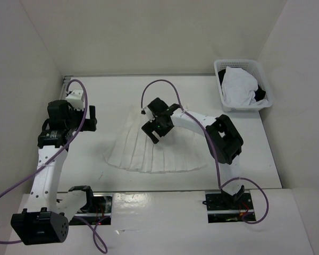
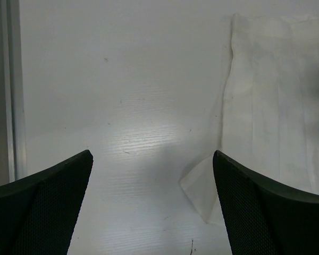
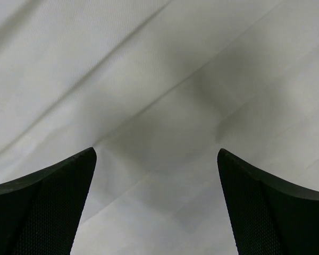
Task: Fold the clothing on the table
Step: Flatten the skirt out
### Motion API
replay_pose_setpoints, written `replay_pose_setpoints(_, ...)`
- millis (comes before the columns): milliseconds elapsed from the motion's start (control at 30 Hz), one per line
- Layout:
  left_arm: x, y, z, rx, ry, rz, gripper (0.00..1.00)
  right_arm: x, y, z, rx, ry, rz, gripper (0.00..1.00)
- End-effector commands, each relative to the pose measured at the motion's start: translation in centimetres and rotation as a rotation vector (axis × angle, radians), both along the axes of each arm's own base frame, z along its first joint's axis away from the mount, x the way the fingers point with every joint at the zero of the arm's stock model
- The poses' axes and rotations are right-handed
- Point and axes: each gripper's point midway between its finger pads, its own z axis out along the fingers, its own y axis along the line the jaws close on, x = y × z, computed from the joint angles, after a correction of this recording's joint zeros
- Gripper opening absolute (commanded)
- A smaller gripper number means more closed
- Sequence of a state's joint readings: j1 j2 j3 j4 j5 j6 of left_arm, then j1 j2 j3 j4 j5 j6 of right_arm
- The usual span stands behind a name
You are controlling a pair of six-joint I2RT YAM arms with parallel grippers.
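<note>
The clothing [image 1: 149, 154], a white pleated skirt, lies spread in a fan on the table [image 1: 111, 93], with its narrow waist to the back and its wide hem to the front. My right gripper [image 1: 152, 133] hovers over the skirt's upper middle. In the right wrist view the pleats [image 3: 149, 64] fill the picture, and the right gripper [image 3: 157, 152] is open with nothing between its fingers. My left gripper [image 1: 91, 118] is open over bare table, left of the skirt. The left wrist view shows the left gripper [image 2: 152, 154] open, the skirt's edge [image 2: 276, 106] and a cloth corner [image 2: 202, 194] by the right finger [image 2: 266, 212].
A white basket [image 1: 221, 96] at the back right holds a bulky plain white cloth [image 1: 239, 85] and something black. White wall panels enclose the table on the left, back and right. A grey edge strip [image 2: 13, 106] runs along the table's left side.
</note>
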State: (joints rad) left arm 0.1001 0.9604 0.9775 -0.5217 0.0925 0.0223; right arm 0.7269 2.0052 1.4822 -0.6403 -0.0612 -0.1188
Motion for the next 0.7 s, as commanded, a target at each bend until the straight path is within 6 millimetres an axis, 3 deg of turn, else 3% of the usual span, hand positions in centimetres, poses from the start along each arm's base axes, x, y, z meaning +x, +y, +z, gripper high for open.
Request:
replay_pose_setpoints(0,0.5,0.3,1.1,-0.010,-0.041,0.028,0.99,3.0,2.8,5.1,0.159,-0.130,-0.070,0.99)
replay_pose_setpoints(167,0.6,0.3,0.8,-0.011,-0.031,0.028,0.99,3.7,4.0,6.6,0.218,-0.141,-0.099,0.99)
replay_pose_setpoints(367,0.5,0.3,1.0,-0.010,-0.040,0.028,0.99,6.0,2.7,3.0,0.170,-0.127,-0.207,0.99)
replay_pose_setpoints(467,0.6,0.3,0.8,-0.011,-0.031,0.028,0.99,6.0,2.4,1.3,0.151,-0.093,-0.212,0.99)
replay_pose_setpoints(667,0.7,0.3,0.5,-0.012,-0.021,0.028,0.99,5.4,1.8,0.7,0.127,-0.056,-0.162,0.99)
